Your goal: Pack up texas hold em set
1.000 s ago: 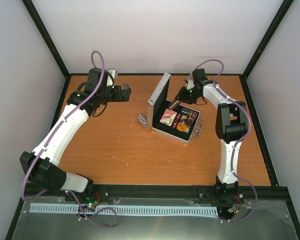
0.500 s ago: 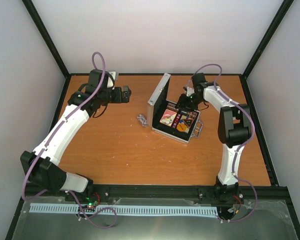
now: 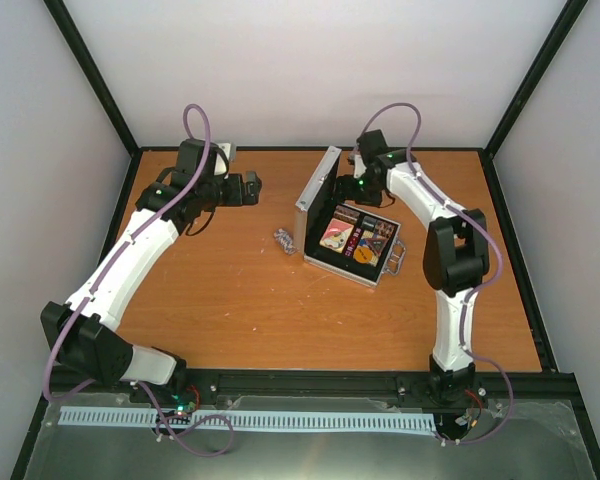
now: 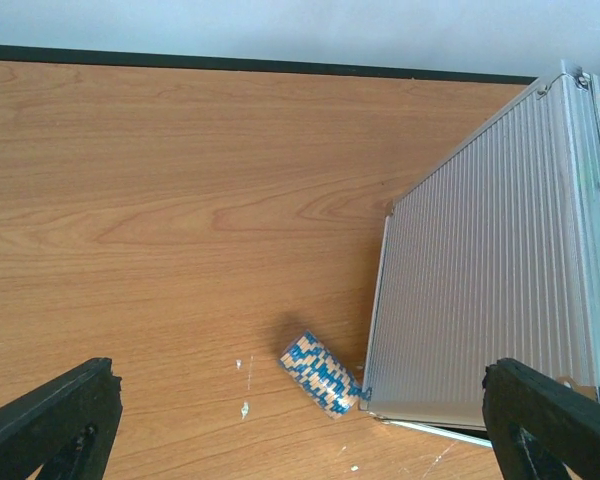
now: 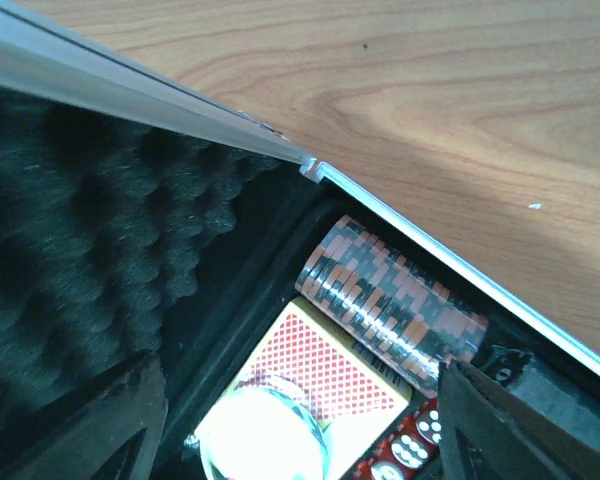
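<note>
The silver case (image 3: 392, 262) lies open mid-table with its ribbed lid (image 3: 318, 188) upright. In the right wrist view it holds a red-black striped chip stack (image 5: 395, 305), a red-checked card deck (image 5: 330, 375), a bright white round thing (image 5: 265, 435) and red dice (image 5: 410, 452), beside the black foam lining (image 5: 90, 230). A blue-striped chip stack (image 3: 283, 240) lies on the table at the lid's corner, also in the left wrist view (image 4: 323, 374). My right gripper (image 3: 353, 188) is open and empty over the case's back corner. My left gripper (image 3: 251, 187) is open and empty, left of the lid (image 4: 490, 290).
The orange wooden table (image 3: 230, 300) has a black frame round it and white walls at the back and sides. The case's handle (image 3: 395, 260) faces front right. Small white marks dot the table near the blue stack.
My right gripper has moved left and back, from over the case's back edge to its back corner by the lid. The left arm has not moved.
</note>
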Available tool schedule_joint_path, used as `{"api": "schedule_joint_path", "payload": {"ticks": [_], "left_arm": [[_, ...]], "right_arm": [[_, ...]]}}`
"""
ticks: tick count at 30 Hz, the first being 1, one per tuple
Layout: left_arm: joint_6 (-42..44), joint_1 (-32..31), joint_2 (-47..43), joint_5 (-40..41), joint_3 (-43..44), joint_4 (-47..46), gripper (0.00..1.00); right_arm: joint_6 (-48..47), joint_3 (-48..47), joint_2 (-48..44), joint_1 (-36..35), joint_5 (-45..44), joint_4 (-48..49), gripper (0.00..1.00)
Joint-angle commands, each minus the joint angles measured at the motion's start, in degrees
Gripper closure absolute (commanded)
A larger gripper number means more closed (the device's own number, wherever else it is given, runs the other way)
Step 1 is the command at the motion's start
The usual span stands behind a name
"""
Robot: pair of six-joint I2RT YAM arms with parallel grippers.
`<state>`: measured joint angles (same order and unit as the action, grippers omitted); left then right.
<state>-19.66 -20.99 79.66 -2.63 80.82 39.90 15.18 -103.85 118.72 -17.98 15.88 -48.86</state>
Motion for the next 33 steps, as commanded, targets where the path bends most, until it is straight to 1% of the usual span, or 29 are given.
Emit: {"api": "schedule_joint_path", "payload": {"ticks": [1,5,15,25,33], "left_arm": [[-0.9,0.5,-1.41,1.59,0.22,-0.9,0.0],[-1.04,0.52,-1.85,1.77,-0.09,-0.76,0.0],[-1.26,0.51,-2.26,1.66,-0.48,-0.78,0.0],[-1.34,0.47,-2.49,1.31,-1.01,-0.7,0.0],[-1.17,0.51,-2.4,1.31,-1.01,-0.92,0.0]], "right_arm": [[0.59,-1.76,4.1,-1.02,-5.98,-0.61,0.24],[0.17,-2.11,5.55,-1.09,-6.56,0.08,0.19],[-0.87,-4.68,9.14,-1.02,-7.4,0.43,0.14],[-1.05,-8.12,12.52,-1.09,-8.15,-0.69,0.12],[-0.62,-7.86,13.07,-1.09,-11.89,-2.51,0.11]]}}
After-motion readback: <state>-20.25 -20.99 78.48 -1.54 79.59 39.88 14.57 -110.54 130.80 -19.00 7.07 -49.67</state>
